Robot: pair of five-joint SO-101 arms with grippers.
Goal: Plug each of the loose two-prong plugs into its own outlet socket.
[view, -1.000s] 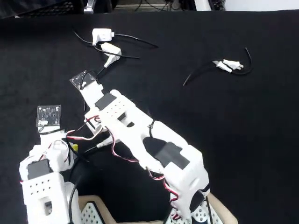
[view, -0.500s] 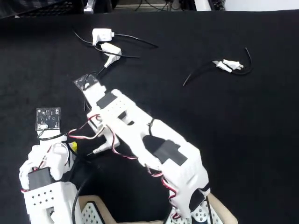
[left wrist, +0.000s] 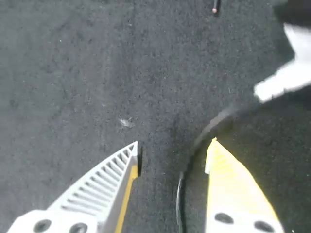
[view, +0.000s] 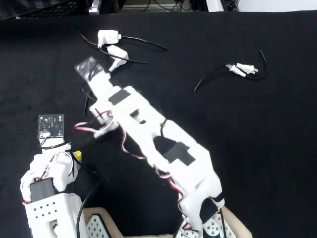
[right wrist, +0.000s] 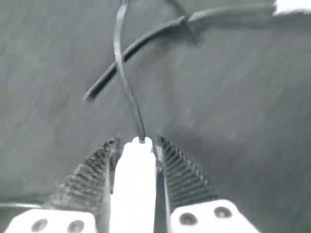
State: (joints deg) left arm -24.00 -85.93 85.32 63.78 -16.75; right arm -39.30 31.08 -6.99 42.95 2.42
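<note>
Table: a black cloth-covered table (view: 277,148) carries everything; my landmark on it is the white boxy outlet block (view: 108,37) at the far side, which I take to be a socket.
Right arm: the long white plastic right arm (view: 163,144) stretches from the robot's base toward the outlet block.
Left arm: the white plastic left arm (view: 47,193) sits folded well apart from the outlet block, back by the base and further left.
Right gripper: the right gripper (right wrist: 137,141) is clamped on a white two-prong plug body (right wrist: 133,179); it sits near the outlet block, on my side and slightly left.
Left gripper: the left gripper (left wrist: 174,142) has its jaws apart, straddling a thin black cord (left wrist: 181,194) on the cloth.
Second plug: a white tapered plug (view: 118,51) lies just beside the outlet block, on the near side.
Third piece: a white connector with a curled black cord (view: 241,69) lies well apart, to the outlet block's right.
Risk, alignment: I cannot see the held plug's prongs, so a blind push could miss the slots.
Risk, cords: the held plug's cord crosses another, so a pull may drag the outlet block.
Risk, left: closing now would pinch cord, not plug.
</note>
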